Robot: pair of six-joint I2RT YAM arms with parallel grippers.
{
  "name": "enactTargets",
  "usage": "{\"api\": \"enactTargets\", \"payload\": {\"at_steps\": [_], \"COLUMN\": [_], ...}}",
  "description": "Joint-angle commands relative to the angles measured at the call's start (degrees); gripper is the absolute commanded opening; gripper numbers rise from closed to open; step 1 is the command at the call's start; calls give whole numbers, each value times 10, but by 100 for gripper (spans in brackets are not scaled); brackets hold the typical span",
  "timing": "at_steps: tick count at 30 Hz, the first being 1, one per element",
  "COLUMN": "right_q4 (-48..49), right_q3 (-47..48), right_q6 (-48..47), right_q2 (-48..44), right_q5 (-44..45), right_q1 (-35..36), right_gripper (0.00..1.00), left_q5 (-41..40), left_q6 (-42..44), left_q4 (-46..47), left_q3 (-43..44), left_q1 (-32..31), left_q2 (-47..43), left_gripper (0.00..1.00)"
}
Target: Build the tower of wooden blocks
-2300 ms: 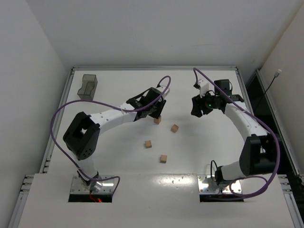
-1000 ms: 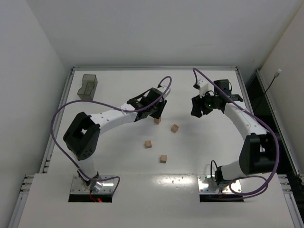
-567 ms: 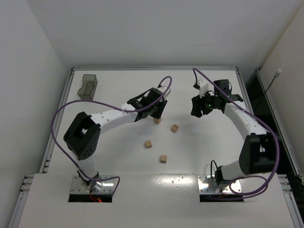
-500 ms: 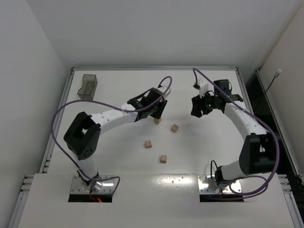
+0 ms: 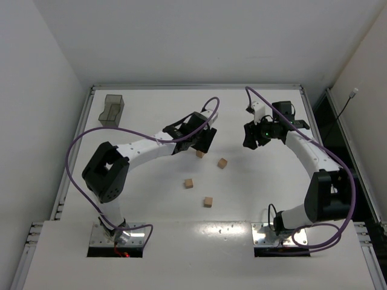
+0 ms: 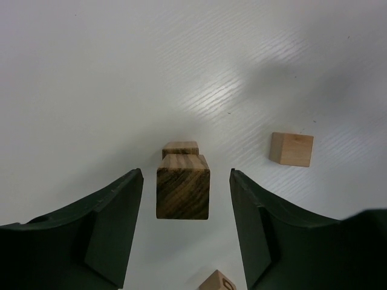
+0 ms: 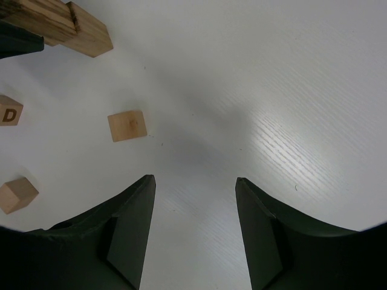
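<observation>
A short tower [image 6: 183, 192] of tan wood blocks stands between my left gripper's open jaws; a lower block [image 6: 181, 147] shows just behind the top one. Neither finger touches it. In the top view the tower [image 5: 200, 154] sits just below my left gripper [image 5: 204, 142]. Three loose blocks lie on the table [image 5: 222, 163], [image 5: 189, 183], [image 5: 208, 202]. My right gripper [image 5: 251, 138] is open and empty, hovering right of the tower. In the right wrist view the tower [image 7: 75, 29] is at the top left, with loose blocks [image 7: 127, 125], [image 7: 9, 113], [image 7: 18, 194].
A dark grey translucent bin [image 5: 112, 110] stands at the far left corner of the white table [image 5: 151, 193]. In the left wrist view one loose block [image 6: 291, 148] lies to the right of the tower and a lettered one [image 6: 216, 281] sits near the bottom edge. Purple cables loop above both arms.
My left gripper has opened wider over the tower. The loose blocks and the right arm have not moved.
</observation>
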Motion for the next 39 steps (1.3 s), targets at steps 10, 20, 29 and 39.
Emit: {"api": "enactTargets", "payload": {"at_steps": [10,20,29,39], "right_q4": [6,-16,-112,-68], "right_q3": [25,-5,-22,8], "right_q6": [-7,-67,-174,-115], "right_q2": [7,-30,-58,24], "right_q5": [-20,-34,-75,58], "right_q1": [-4,3,51,203], "right_gripper": [53,54,63,63], "left_q5": [-2,2,-34,-45], "left_q6": [0,20,-14,-26], "left_q4": [30,11,-51,-84], "left_q3": [1,-31,7,-45], "left_q1": [-5,-16,39,171], "left_q2": [-26,-119,-202,-292], "left_gripper": [70,81,84,89]}}
